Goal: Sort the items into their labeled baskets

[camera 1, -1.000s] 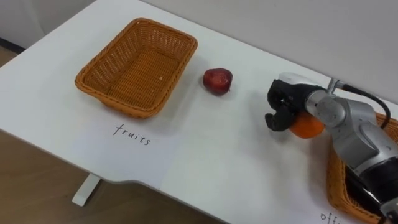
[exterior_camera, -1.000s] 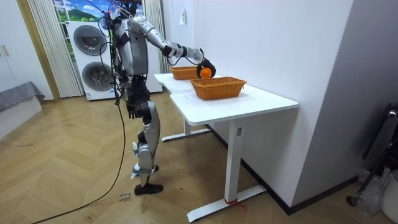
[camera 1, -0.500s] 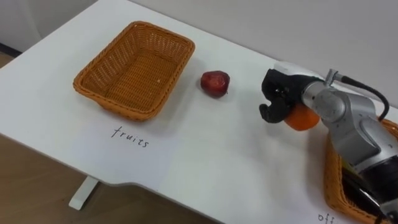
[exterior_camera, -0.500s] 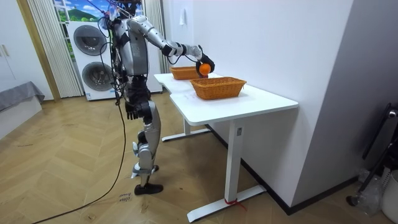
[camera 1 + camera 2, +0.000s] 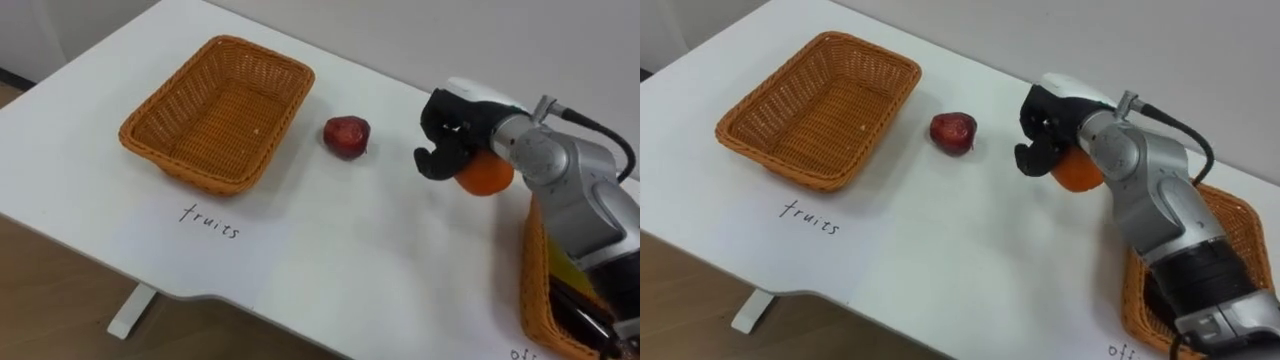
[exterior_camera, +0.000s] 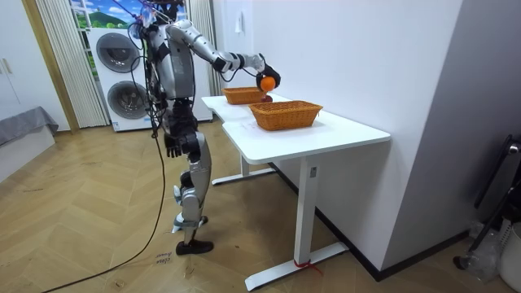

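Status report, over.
Right robot hand shut on round orange fruit, above white table. Left robot hand at side. Dark red apple beside brown wicker basket.

home laundry corner: two stacked white front-loading washing machines (image 6: pixel 122 53), pale pleated floor-length curtain (image 6: pixel 55 65), herringbone wooden floor (image 6: pixel 89 236), white height-adjustable table (image 6: pixel 342 132).

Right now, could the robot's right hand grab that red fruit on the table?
Probably not yet. The right robot hand is curled round an orange, so it is full. Otherwise the way looks free: bare table lies between it and the red fruit.
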